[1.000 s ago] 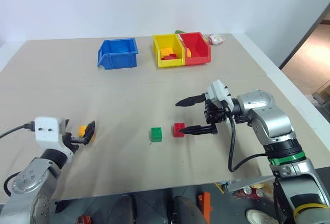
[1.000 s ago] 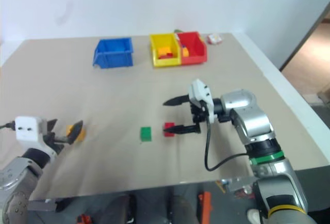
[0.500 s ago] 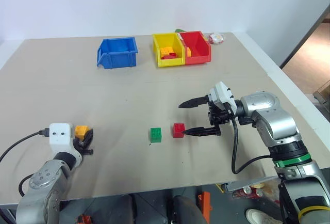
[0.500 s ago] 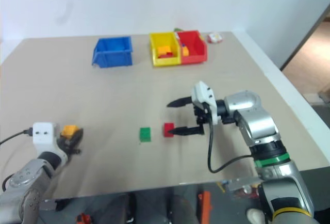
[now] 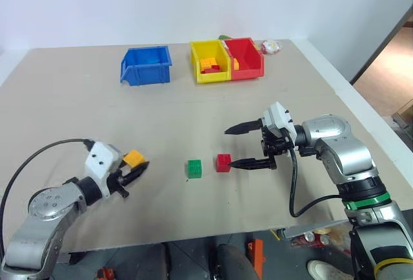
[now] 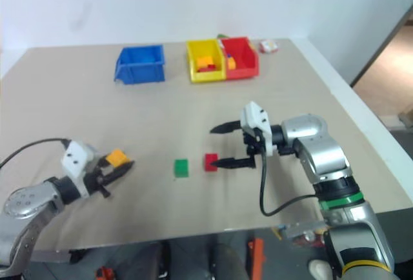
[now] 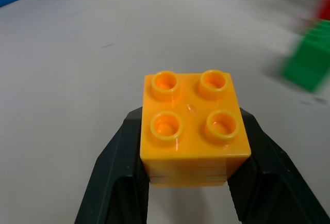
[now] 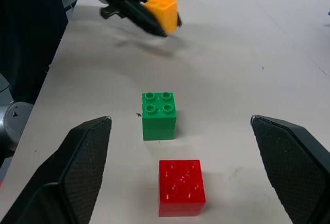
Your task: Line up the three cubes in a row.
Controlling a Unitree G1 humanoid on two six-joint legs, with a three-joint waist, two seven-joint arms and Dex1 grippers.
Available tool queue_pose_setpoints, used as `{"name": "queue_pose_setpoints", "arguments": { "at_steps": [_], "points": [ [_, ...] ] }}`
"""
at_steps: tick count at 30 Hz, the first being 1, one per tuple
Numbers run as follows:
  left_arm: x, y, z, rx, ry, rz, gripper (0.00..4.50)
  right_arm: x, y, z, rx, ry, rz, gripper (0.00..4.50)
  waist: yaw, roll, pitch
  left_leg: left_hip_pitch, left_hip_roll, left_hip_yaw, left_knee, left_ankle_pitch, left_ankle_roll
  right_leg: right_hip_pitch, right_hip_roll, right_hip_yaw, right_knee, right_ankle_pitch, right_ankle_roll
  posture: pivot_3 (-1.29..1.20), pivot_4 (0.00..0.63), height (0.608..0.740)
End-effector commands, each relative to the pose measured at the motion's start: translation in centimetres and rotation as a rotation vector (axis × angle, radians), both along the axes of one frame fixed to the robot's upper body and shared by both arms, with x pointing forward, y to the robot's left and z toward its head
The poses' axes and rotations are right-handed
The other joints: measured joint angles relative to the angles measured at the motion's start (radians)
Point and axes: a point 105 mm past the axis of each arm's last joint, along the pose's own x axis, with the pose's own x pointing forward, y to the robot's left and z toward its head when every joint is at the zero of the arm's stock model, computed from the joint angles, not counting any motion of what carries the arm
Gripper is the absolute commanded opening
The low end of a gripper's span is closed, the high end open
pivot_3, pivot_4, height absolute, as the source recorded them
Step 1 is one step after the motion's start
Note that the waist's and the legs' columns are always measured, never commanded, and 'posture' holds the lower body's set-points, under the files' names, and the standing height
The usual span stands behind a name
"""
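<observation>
Head views: the left pincer (image 5: 135,170) pinches the yellow-orange cube (image 5: 133,158) clear of the table (image 5: 193,109), well to the left of the green cube (image 5: 195,168) and red cube (image 5: 223,162), which sit just beside each other, apart. The right pincer (image 5: 245,145) hangs spread wide beside the red cube, one finger low next to it, not touching. The blue bin (image 5: 146,66), yellow bin (image 5: 210,63) and red bin (image 5: 244,59) stand far back.

Left wrist view: both black fingers (image 7: 116,175) press the yellow-orange cube's sides, studs up; the green cube shows blurred ahead.

Right wrist view: the red cube (image 8: 181,187) and green cube (image 8: 159,115) lie between its spread fingers, the carried cube (image 8: 161,13) beyond.

The step in hand looks like carrying the third cube to the row; next it needs setting down left of the green one, in line.

A second ago the left pincer stood open around the cube farther left; now it has closed and swung it inward. The right arm has stayed put.
</observation>
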Motion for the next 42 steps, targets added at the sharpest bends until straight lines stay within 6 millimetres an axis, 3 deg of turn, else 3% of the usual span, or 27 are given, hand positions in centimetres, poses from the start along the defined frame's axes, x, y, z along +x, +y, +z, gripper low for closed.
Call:
{"name": "queue_pose_setpoints", "arguments": {
  "at_steps": [1, 4, 9, 13, 18, 33, 42],
  "points": [
    [-0.8, -1.2, -0.1, 0.057, 0.012, -0.237, 1.37, 0.0, 0.0, 1.7, 0.008, -0.072, 0.005, 4.5, 0.0, 0.0, 0.0, 0.0, 0.0, 0.0, 0.0, 0.0, 0.0, 0.0, 0.0, 0.0, 0.0, 0.0, 0.0, 0.0, 0.15, 0.74],
    [-0.4, -0.8, -0.5, 0.098, 0.065, -0.381, 1.37, 0.1, 0.0, 1.7, 0.003, -0.076, 0.005, 4.5, 0.001, 0.0, 0.0, -0.001, 0.0, 0.0, -0.001, 0.0, 0.0, -0.002, 0.001, -0.002, 0.0, 0.0, -0.001, 0.0, 0.15, 0.74],
    [1.9, -0.1, -0.5, 0.152, 0.059, -0.464, 1.37, 0.2, 0.0, 1.9, 0.002, -0.082, 0.0, 4.5, 0.001, 0.001, 0.0, -0.002, 0.001, 0.0, -0.001, 0.0, 0.0, -0.002, 0.002, -0.003, 0.0, 0.0, 0.0, 0.0, 0.15, 0.74],
    [2.9, -1.4, -0.2, 0.139, 0.041, -0.532, 1.37, 0.0, 0.1, 2.2, 0.02, -0.062, -0.002, 4.5, 0.0, 0.001, 0.0, -0.003, 0.0, 0.001, 0.0, 0.0, 0.0, -0.002, 0.003, -0.002, 0.0, 0.001, 0.006, 0.0, 0.15, 0.74],
    [2.5, -2.7, -0.5, 0.136, 0.043, -0.601, 1.37, -0.2, 0.2, 1.8, 0.012, -0.054, -0.002, 4.5, 0.0, 0.001, 0.0, -0.004, -0.001, 0.0, 0.0, -0.001, 0.001, -0.003, 0.004, -0.001, 0.0, 0.0, 0.008, 0.0, 0.15, 0.74],
    [3.3, -3.4, -1.2, 0.16, 0.034, -0.628, 1.37, 0.0, 0.1, 1.6, 0.022, -0.033, -0.032, 4.5, 0.0, 0.001, 0.0, -0.004, 0.0, 0.0, 0.001, -0.001, 0.0, -0.002, 0.005, -0.001, 0.002, 0.001, 0.008, 0.0, 0.15, 0.74],
    [2.8, -3.9, -2.3, 0.212, 0.049, -0.677, 1.37, 0.0, 0.0, 1.4, 0.024, -0.024, -0.046, 4.5, 0.0, 0.001, 0.0, -0.004, 0.0, -0.001, 0.001, -0.001, 0.0, -0.002, 0.006, -0.001, 0.002, 0.001, 0.008, 0.0, 0.15, 0.74]
  ]
}}
